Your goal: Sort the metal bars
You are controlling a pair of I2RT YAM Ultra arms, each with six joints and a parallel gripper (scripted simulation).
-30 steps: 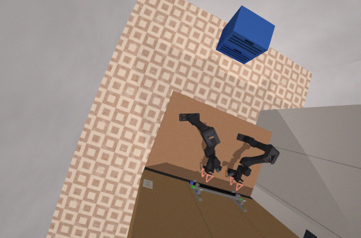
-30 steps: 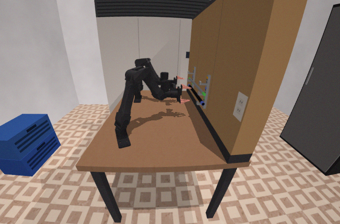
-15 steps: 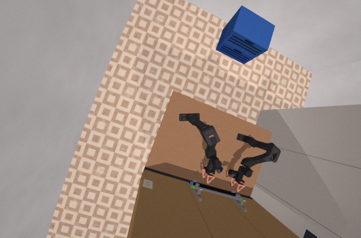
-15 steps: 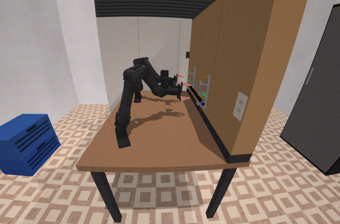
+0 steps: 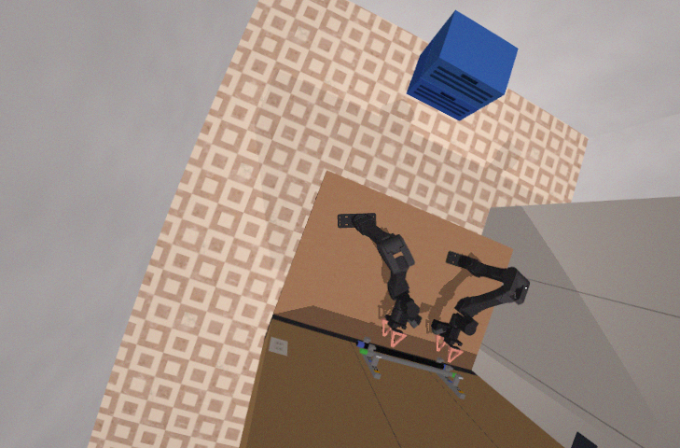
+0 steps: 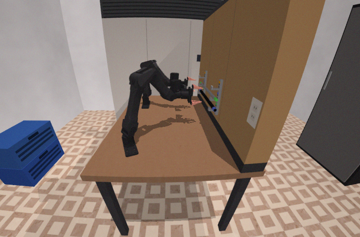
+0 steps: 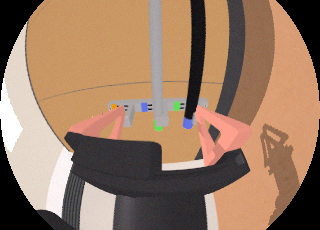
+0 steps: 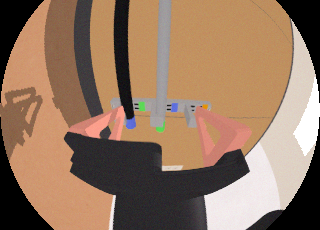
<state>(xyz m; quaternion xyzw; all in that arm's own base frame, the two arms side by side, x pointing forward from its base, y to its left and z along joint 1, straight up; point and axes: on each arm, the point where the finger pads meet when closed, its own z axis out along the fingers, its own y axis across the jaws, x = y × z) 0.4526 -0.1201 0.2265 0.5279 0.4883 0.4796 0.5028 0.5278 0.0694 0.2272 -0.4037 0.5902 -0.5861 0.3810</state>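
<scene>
Both tools are spread wide with nothing clamped: the left gripper (image 5: 447,349) (image 6: 193,83) (image 7: 160,109) and the right gripper (image 5: 392,332) (image 6: 197,95) (image 8: 159,110). Each faces one end of the wall rack (image 6: 220,95) (image 7: 170,101) (image 8: 155,101). In the top view, open room separates the two tools, and table top (image 5: 340,274) (image 6: 163,156) lies below them.

Lower boundary: the dark baseboard (image 6: 227,134) (image 7: 236,50) (image 8: 83,45) runs along the wall (image 6: 250,69) under the rack, beyond each tool's lower finger in the wrist views. Upper obstruction: the bare top rack arms (image 7: 128,118) (image 8: 191,117), with orange labels, project near each tool's upper finger in those views.

Ahead of the tools, the gray bar (image 5: 409,363) (image 6: 208,90) (image 7: 156,50) (image 8: 164,50), green-ended, lies on the middle, blue-labeled pair. Below it, the black bar (image 5: 409,356) (image 6: 207,99) (image 7: 196,50) (image 8: 122,50), blue-ended, occupies the lowest, green-labeled pair. Each bar therefore sits on the other's pair. To the right tool's outer side, a white outlet plate (image 5: 277,351) (image 6: 254,112) is mounted well apart from the rack.
</scene>
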